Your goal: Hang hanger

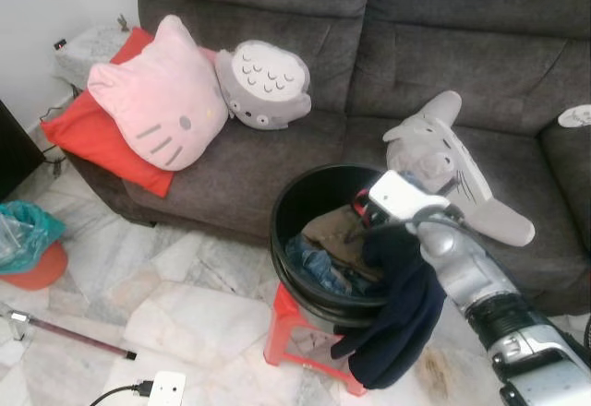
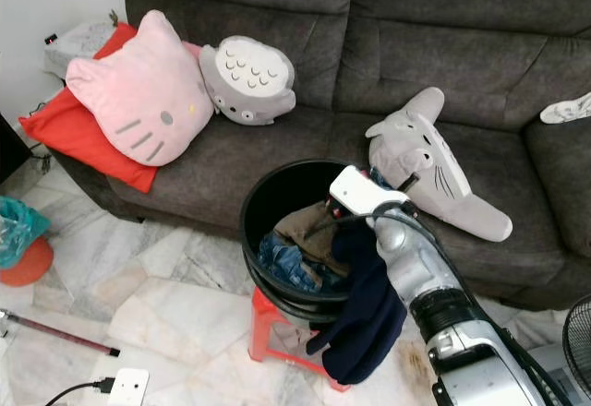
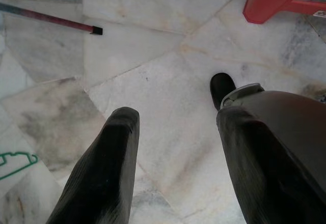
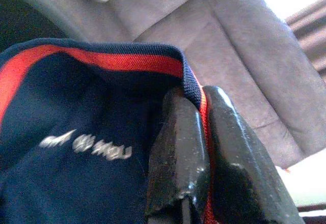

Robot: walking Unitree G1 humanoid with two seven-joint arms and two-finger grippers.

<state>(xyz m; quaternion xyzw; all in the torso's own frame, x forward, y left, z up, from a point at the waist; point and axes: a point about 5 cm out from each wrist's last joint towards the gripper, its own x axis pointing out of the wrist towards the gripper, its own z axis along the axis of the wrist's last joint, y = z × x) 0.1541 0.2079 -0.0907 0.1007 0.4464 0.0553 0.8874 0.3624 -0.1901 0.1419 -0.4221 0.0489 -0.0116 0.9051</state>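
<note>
The right gripper's [image 1: 362, 214] fingertips pinched the edge of the navy garment [image 1: 399, 318] at the centre of the frame. The garment covered part of the black bucket's [image 1: 288, 205] near rim and part of the red stool [image 1: 284, 325] under it. Pale lettering on the garment (blurred in the right wrist view) could not be read. At the right edge, a white object [image 1: 576, 115] on the sofa [image 1: 480, 74] was cut off.

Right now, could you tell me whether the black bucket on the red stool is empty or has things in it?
It has things in it: crumpled clothes fill the black bucket, and a navy garment hangs over its rim from the right pincer.
</note>
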